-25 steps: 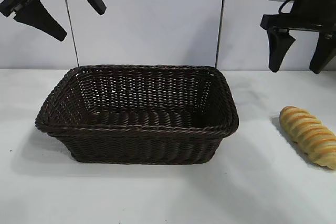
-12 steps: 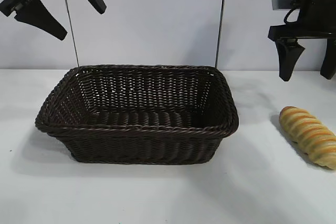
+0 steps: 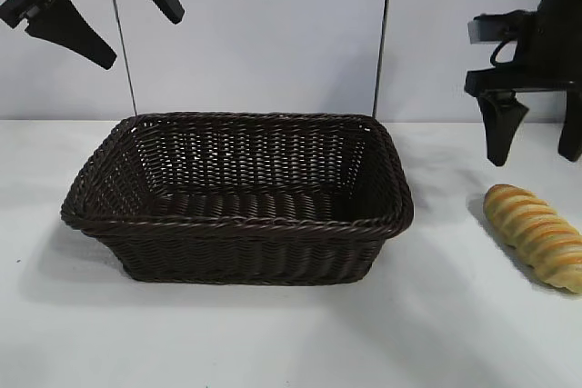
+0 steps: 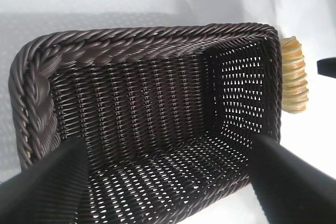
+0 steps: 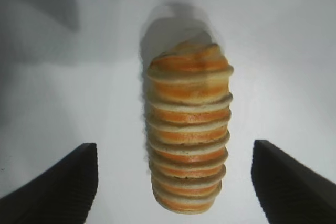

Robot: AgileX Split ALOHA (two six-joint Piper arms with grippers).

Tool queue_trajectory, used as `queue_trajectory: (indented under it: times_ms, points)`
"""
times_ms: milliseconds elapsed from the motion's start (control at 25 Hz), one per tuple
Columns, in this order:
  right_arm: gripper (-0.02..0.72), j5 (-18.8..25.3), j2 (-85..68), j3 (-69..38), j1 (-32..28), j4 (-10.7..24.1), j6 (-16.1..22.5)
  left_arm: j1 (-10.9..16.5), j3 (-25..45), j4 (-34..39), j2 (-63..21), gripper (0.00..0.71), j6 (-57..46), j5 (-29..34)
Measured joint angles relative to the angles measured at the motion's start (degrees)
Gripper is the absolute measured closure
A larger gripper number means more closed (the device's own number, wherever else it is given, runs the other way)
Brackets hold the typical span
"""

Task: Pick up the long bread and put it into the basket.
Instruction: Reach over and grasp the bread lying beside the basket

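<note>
Bread waits as right arm closes in

Descent is the news: over the last second your right gripper (image 3: 535,138) has shifted outward and dropped lower, and it now hangs directly over the long bread (image 3: 535,235). That puts the pickup within reach, though nothing is grasped yet. The fingers stand spread wide, empty, one on each side of the loaf in the right wrist view (image 5: 188,135), well clear above it. The bread lies on the white table (image 3: 273,333), just beside the basket (image 3: 238,224) at its right, apart from the rim. Your left gripper (image 3: 91,6) has not moved, parked high over the basket's left corner, fingers released.
</note>
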State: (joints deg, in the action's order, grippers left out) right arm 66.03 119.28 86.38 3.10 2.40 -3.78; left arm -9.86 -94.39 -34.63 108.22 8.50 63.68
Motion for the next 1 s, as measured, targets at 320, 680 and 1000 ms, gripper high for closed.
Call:
queue_trajectory:
  times_ms: [320,680,1000]
  points:
    - [0.124,-3.2,2.3,-1.2,0.0,1.0,3.4,0.0,0.0,0.0,0.0,0.104,0.0,0.0]
    - [0.269,-4.3,2.3,-1.2,0.0,2.1,3.8,0.0,0.0,0.0,0.0,0.104,0.0,0.0]
    - [0.422,-4.4,2.3,-1.2,0.0,2.3,3.8,0.0,0.0,0.0,0.0,0.104,0.0,0.0]
